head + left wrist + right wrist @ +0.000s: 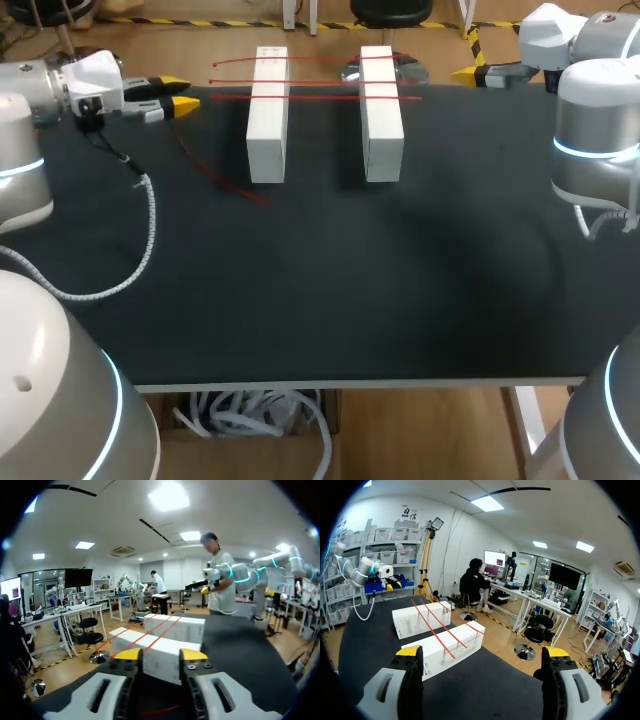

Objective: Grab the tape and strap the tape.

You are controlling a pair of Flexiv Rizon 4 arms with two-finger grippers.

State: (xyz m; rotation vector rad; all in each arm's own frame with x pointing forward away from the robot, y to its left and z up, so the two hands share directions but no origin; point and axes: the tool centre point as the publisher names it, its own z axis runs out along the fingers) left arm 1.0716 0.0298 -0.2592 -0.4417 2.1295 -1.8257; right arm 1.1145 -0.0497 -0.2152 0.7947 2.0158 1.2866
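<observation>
Left claw (pixel 161 655) slightly parted, right claw (pixel 482 652) wide — both empty; tape (pixel 320 98) faint.

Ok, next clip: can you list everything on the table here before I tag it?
white boxes: two, white, lying side by side at the far part of the table, one nearer my left arm, the other nearer my right
red tape lines: three, red, stretched across the tops of both boxes
loose red strand: one, red, lying on the table beside the box nearer my left arm
table: one, black top
coiled cable: one, white, trailing from my left arm over the table
left tool: one, yellow tips, open, holding nothing, at the far left corner
right tool: one, yellow tips, wide open, holding nothing, at the far right corner
</observation>
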